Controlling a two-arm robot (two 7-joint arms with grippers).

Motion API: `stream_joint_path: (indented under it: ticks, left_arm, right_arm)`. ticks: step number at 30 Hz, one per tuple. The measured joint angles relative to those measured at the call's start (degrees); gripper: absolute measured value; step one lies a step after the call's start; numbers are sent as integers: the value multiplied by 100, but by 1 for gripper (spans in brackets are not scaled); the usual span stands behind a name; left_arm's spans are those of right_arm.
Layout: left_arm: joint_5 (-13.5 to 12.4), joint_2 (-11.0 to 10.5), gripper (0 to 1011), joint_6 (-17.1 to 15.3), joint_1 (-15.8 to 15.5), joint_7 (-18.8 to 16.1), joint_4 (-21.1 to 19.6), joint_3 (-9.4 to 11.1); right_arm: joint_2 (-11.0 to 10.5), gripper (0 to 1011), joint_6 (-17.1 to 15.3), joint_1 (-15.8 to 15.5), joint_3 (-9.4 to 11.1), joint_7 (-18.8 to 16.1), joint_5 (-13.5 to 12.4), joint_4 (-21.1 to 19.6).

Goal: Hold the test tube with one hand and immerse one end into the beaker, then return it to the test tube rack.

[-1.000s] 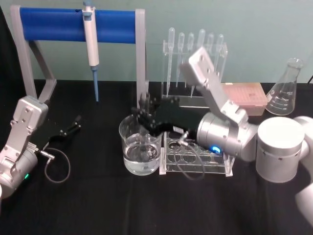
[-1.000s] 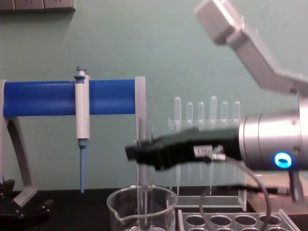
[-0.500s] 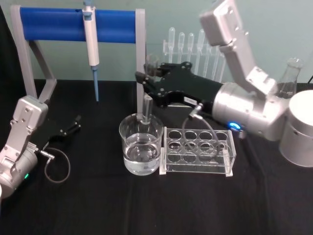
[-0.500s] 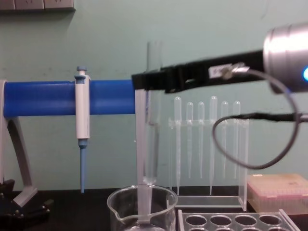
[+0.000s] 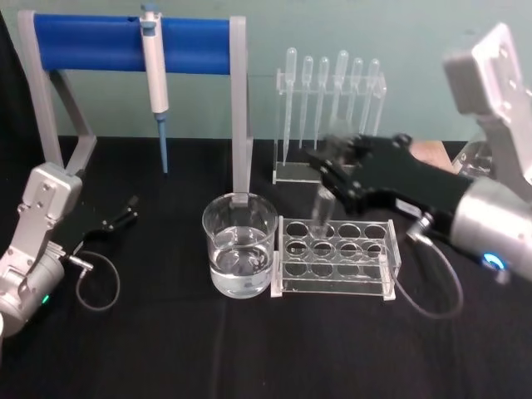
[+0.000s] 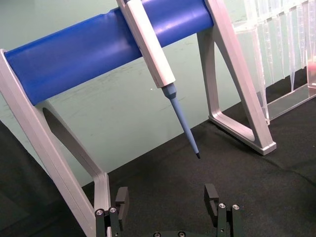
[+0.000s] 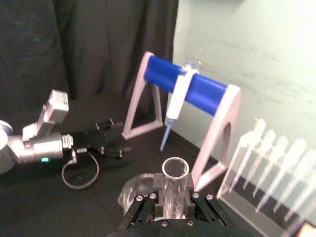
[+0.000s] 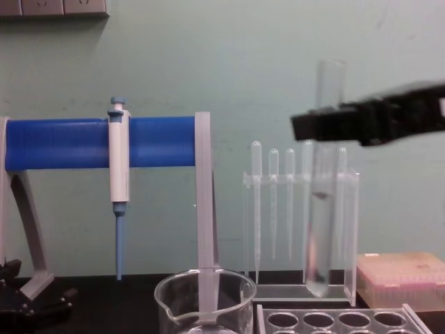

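Clear glass, the test tube [image 8: 323, 181] hangs upright, pinched near its rim by the right gripper [image 8: 327, 124], its rounded end directly above the rack [image 5: 337, 258], right of the beaker [image 5: 239, 245]; the left gripper [image 6: 168, 207] rests open on the table.

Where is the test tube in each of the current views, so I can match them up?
Head view: the test tube hangs upright in the right gripper, above the tube rack.
Chest view: test tube right of centre, upright, its bottom above the rack.
Right wrist view: its open rim between the jaws.
Left wrist view: not in it.
Shared landmark: the blue bar stand.
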State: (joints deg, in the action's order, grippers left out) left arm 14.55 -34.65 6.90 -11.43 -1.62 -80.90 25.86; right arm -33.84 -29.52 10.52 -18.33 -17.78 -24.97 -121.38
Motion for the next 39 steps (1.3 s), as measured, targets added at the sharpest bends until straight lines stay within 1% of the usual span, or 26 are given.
stream_joint_path:
  ticks: [1,4,7,11,16,21,29,34,39]
  left_arm:
    - [0,0,1000,0,0,0,0,0]
    - [0,0,1000,0,0,0,0,0]
    - [0,0,1000,0,0,0,0,0]
    - [0,0,1000,0,0,0,0,0]
    - [0,0,1000,0,0,0,0,0]
    - [0,0,1000,0,0,0,0,0]
    - [0,0,1000,0,0,0,0,0]
    - [0,0,1000,0,0,0,0,0]
    - [0,0,1000,0,0,0,0,0]
  right_arm:
    - [-53,225,38,-140,74,26,-38,-33]
    - [-126,225,140,-394,194,84,-89,-42]
    - [-150,225,230,-534,219,116,-103,30]
    - [-138,225,328,-575,183,129,-82,179]
    - [-60,225,446,-530,97,136,-4,400]
    - [-1,225,509,-468,55,133,47,515]
    - [158,225,612,-233,-38,103,174,806]
    - [227,225,647,-156,-80,76,212,937]
    - [338,225,687,-53,-171,19,248,1161]
